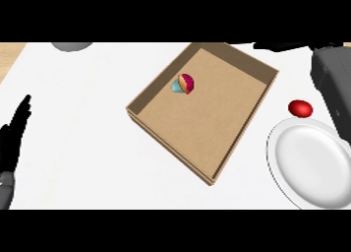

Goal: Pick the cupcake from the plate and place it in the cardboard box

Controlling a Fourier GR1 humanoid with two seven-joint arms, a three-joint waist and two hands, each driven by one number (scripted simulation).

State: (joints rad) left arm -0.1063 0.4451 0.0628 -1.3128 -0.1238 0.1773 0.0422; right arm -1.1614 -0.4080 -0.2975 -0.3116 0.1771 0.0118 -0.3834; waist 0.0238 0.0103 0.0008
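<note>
Cupcake [184,84] inside cardboard box [207,129], tipped on its side on the box floor, near the far-left wall. Blue wrapper toward view's left, red-pink top with a yellow stripe toward the right. Touched by neither hand.

Box shallow, brown, open-topped, turned cornerwise on white counter [83,162], 1 corner pointing at the lower edge.

White plate [316,170] right of the box, near the view's lower-right corner, close to the box but apart from it. Small red ball-like thing [301,108] on the counter just beyond the plate's far rim, beside right forearm [337,93]; exact kind hard to tell.

Left hand [11,140] at the view's left edge, fingers straight, pressed together, pointing up, holding nothing, well apart from the box.

Right forearm running up the right edge. Right hand [279,46] black, at the top edge past the box's far-right corner, mostly cut off; spread or closed, cannot tell.

Grey rounded object [73,46] at top left, cut by the edge.
</note>
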